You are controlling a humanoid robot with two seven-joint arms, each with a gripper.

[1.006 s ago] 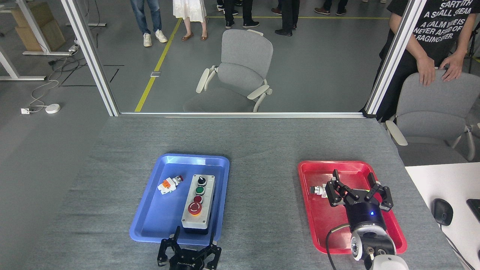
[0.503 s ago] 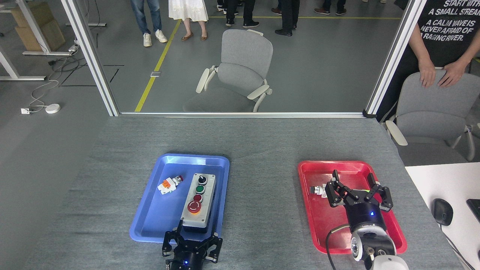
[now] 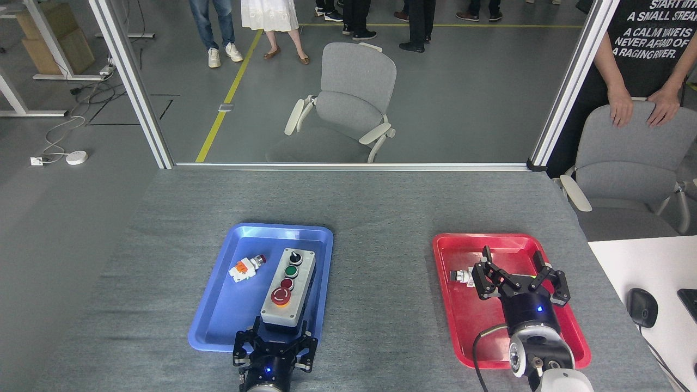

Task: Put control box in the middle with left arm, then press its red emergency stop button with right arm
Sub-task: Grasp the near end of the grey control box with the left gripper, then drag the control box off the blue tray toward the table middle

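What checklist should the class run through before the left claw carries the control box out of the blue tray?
1. Left claw around the near end of the control box: ok.
2. Firm grip on the box: cannot tell.
3. Box clear of the blue tray: not ok, still over it.
4. Bare tabletop middle free: ok.
5. Right claw out of the path, open over the red tray: ok.
6. Red emergency stop button facing up: ok.

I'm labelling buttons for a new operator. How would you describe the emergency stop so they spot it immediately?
Find the blue tray on the grey table's left. In it lies the long grey control box. The emergency stop is its nearest button: the largest, a red mushroom head on a yellow ring, unlike the smaller dark-red button beside it.
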